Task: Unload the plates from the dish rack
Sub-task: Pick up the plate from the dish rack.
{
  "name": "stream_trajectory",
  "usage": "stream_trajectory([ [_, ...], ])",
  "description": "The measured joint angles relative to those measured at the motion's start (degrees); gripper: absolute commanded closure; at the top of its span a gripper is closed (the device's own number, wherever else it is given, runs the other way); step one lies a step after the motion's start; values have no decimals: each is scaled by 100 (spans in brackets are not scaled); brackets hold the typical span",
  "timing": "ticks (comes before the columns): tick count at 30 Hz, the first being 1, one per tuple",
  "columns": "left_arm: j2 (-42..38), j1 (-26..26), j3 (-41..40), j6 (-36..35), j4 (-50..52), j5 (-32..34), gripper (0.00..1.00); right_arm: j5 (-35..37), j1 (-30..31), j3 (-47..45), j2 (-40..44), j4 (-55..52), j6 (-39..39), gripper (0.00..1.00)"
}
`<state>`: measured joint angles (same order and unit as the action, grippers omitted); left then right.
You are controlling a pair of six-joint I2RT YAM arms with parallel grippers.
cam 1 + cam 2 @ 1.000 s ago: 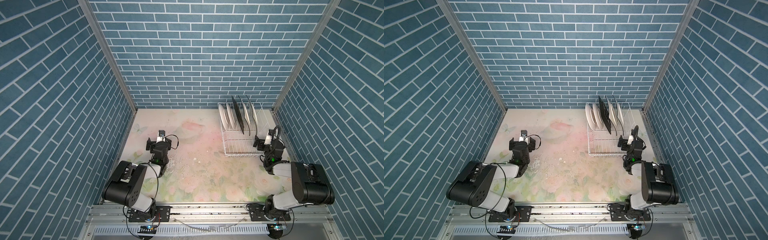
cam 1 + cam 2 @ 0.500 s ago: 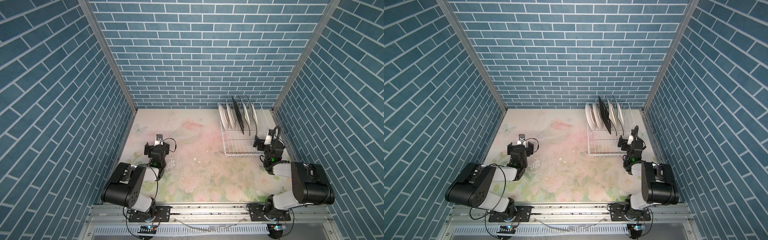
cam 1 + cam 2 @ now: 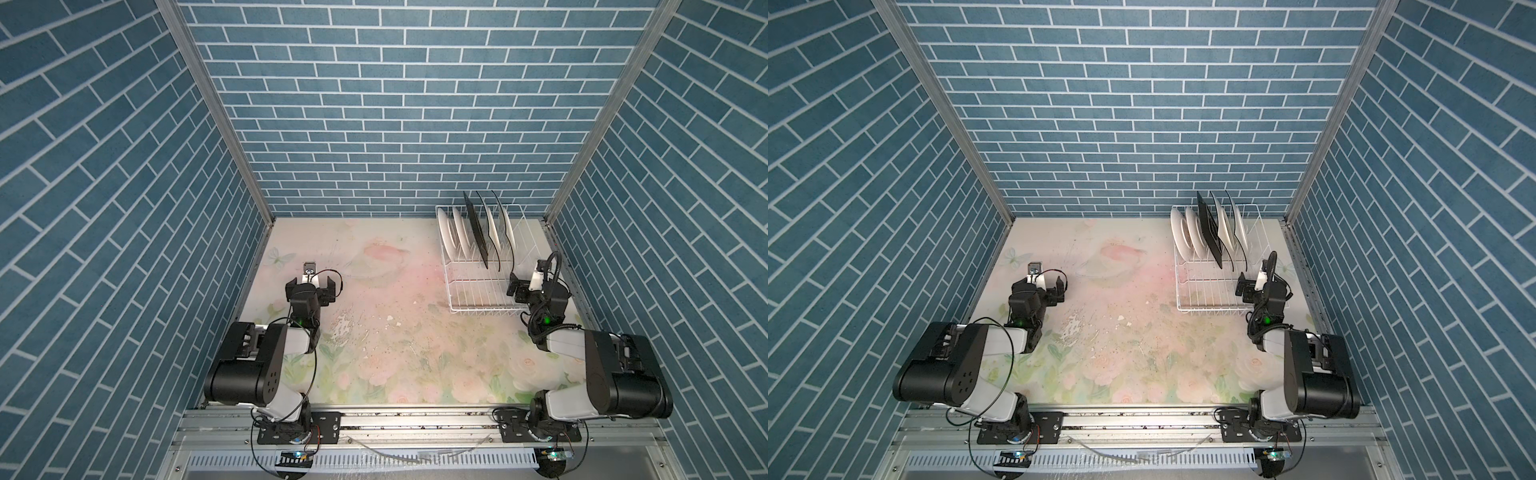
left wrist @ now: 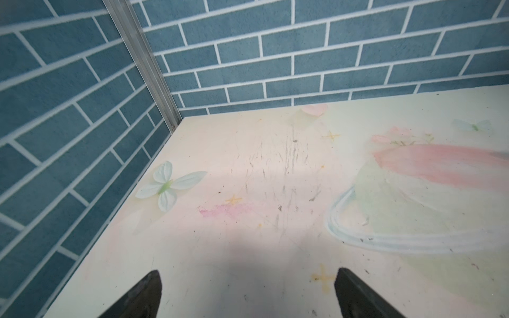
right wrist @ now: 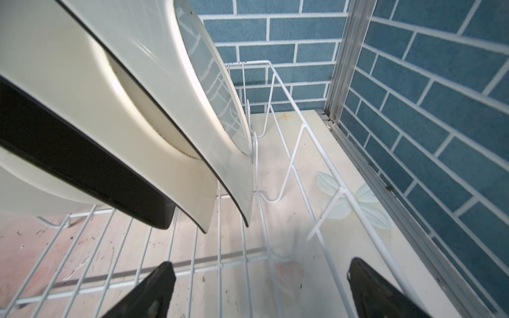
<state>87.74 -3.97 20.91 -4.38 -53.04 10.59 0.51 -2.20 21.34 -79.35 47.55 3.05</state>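
Plates [image 5: 68, 68] stand just ahead of the spread right jaws.

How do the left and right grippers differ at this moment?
The right gripper hangs over the dish rack's near end, facing the plates. The left gripper hangs over the table, far from the rack. The right wrist view shows rack wires between the fingers, while the left wrist view shows only table. Both are open and empty.
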Motion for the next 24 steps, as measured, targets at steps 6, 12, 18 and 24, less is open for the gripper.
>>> stream_trajectory([
  [6, -737, -24, -197, 11, 363, 98, 0, 11, 0, 33, 1388, -1176, 17, 3],
  [12, -2874, -81, -289, 413, 1255, 361, 0, 39, 42, 601, 1917, -2863, 79, 3],
  [18, -3381, -437, -11, 918, 2343, 525, 0, 144, 234, 2039, 1895, -4623, 94, 3],
  [24, -3104, -984, 424, 1327, 3392, 562, 0, 284, 553, 3685, 1178, -6186, -26, 3],
])
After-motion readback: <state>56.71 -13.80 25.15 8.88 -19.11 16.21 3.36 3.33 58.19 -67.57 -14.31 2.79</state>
